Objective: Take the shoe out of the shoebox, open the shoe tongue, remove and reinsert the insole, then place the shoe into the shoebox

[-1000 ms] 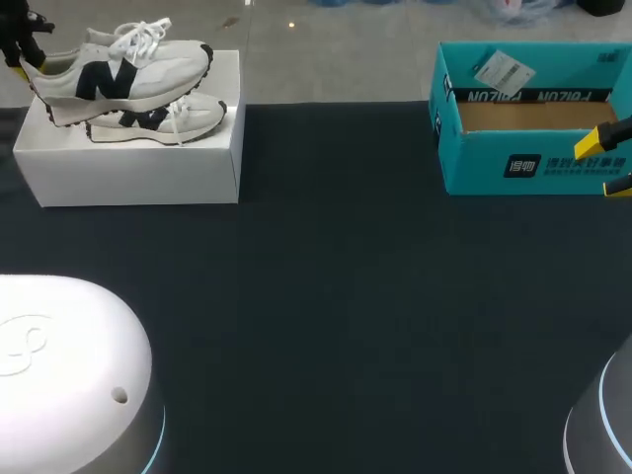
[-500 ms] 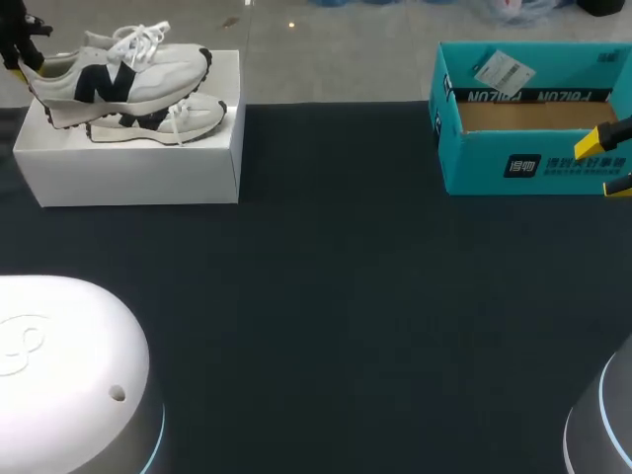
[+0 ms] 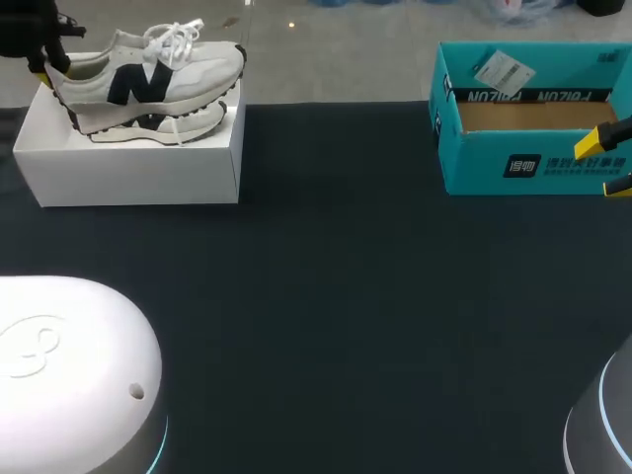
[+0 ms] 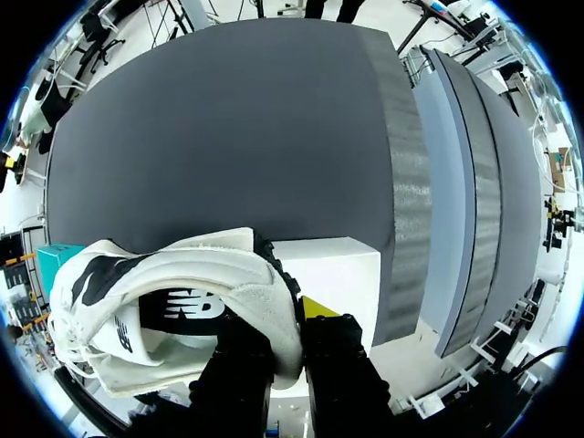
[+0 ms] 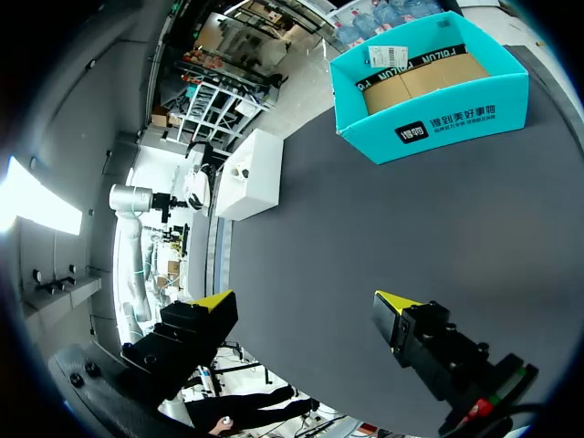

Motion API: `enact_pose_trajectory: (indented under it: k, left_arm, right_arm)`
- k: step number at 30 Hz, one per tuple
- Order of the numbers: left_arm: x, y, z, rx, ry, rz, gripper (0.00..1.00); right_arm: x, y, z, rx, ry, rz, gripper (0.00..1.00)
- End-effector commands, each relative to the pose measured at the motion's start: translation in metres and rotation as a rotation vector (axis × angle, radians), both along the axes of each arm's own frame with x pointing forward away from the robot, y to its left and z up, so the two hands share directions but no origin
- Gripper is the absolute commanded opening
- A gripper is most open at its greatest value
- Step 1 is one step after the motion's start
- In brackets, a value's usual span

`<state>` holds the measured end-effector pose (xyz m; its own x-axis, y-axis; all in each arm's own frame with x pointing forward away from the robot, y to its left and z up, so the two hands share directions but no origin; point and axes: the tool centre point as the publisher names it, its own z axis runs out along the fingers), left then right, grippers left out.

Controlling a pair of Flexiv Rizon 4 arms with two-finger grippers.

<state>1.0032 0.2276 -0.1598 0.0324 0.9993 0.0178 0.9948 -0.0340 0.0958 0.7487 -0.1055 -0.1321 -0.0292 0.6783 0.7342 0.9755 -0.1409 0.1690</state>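
Left tool holds a white sneaker by the heel, just above the white shoebox
Right tool gapes wide over the dark counter, beside the teal box. The left wrist view shows the heel pinched; overhead, that tool is cut off, and a second sneaker lies half hidden

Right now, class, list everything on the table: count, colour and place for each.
held shoe: one, white and dark, up over the white box
second shoe: one, white and dark, in the white box
white box: one, white, far left
teal box: one, teal, far right, open
label: one, white, at the teal box's far wall
table: one, dark
left pincer: one, yellow-tipped, shut on held shoe's heel
right pincer: one, yellow-tipped, open, by teal box
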Motion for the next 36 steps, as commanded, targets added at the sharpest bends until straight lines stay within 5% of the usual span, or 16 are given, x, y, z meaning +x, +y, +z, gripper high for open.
enact_pose_trajectory:
  k: [1,24,36]
  left_arm:
    - [-0.042,-0.021,0.004,0.012,-0.092,-0.028,0.00]
    - [-0.133,-0.181,-0.030,-0.053,-0.027,-0.203,0.00]
    - [-0.166,-0.230,-0.044,-0.108,0.025,-0.279,0.00]
  right_arm:
    - [0.000,0.000,0.000,-0.002,0.002,-0.001,1.00]
    - [0.000,0.000,0.000,-0.002,0.002,-0.001,1.00]
    - [0.000,0.000,0.000,-0.002,0.002,-0.001,1.00]
